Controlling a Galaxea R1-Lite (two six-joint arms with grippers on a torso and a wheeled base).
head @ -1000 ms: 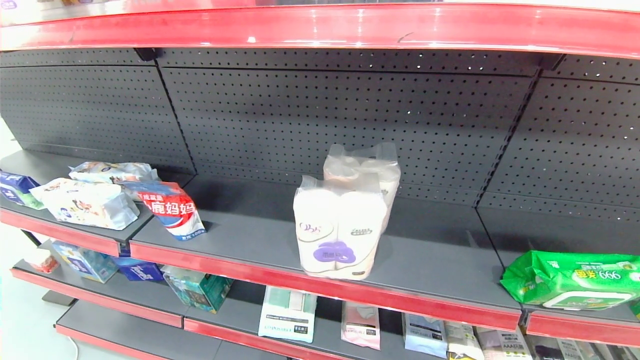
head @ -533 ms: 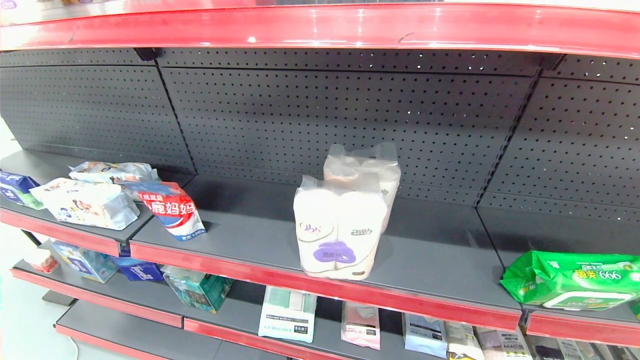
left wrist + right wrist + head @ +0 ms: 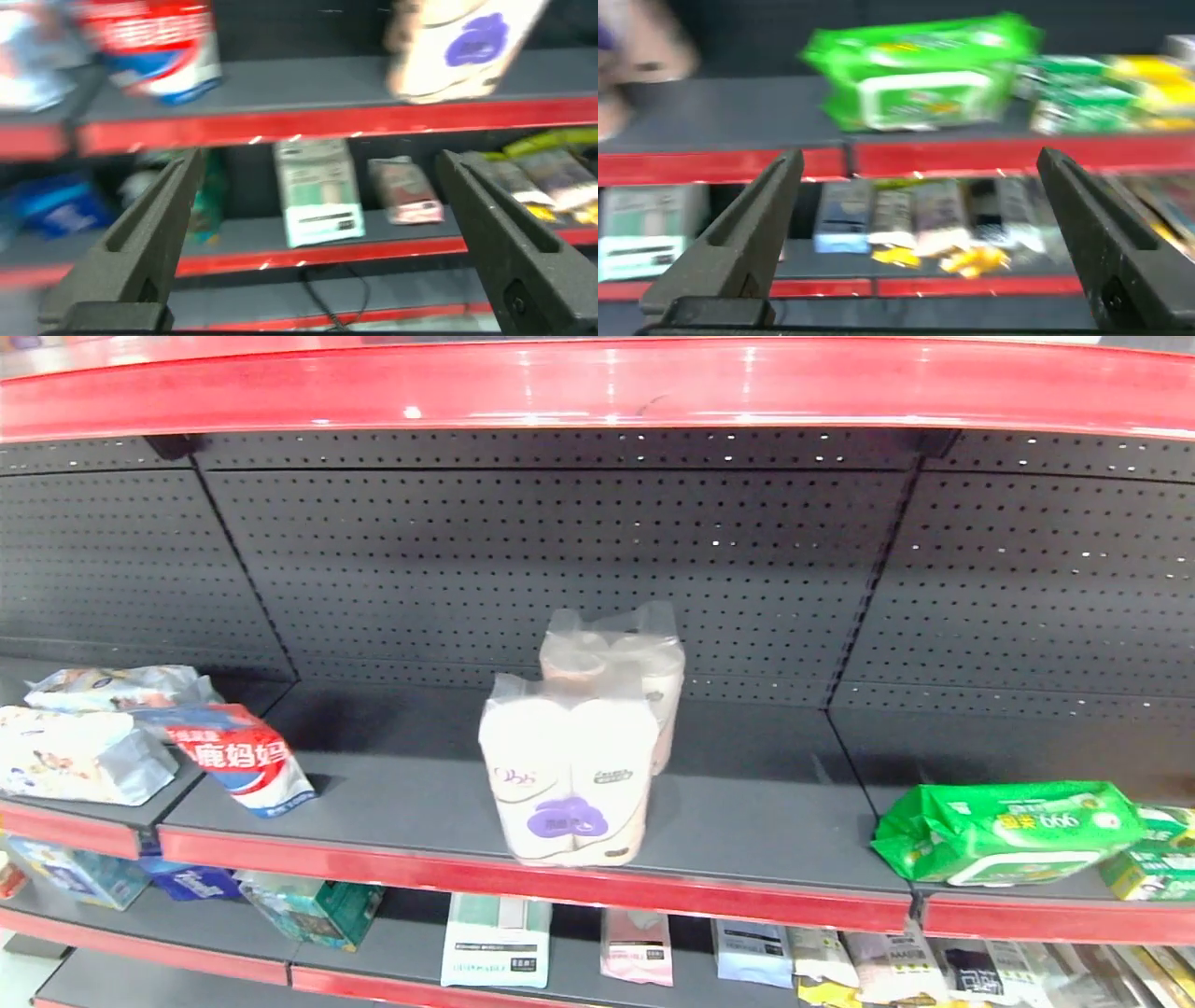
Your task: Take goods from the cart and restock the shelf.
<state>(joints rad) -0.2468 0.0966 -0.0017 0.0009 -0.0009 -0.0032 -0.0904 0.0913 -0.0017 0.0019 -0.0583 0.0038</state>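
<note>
Toilet paper pack (image 3: pixel 569 775) stands upright at the front edge of the shelf (image 3: pixel 747 803), label out, second pack (image 3: pixel 635 644) right behind it. Looks faced for display. Left gripper (image 3: pixel 318 159) and right gripper (image 3: pixel 920 157) both spread wide, empty, facing the shelf, likely free for the next cart item.

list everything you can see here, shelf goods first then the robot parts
toilet roll packs: two, white with purple mark, middle shelf centre, one behind the other
bag: one, red, white and blue, leaning at centre bay's left end
tissue packs: two, white printed, left bay
wipes pack: one, green, right bay
small boxes: green, beside the wipes pack, count unclear
lower packs: several, white-green, pink, teal, blue, shelf below
shelf: dark grey, red edges, pegboard back
left gripper: dark grey, fingers open, empty
right gripper: dark grey, fingers open, empty
</note>
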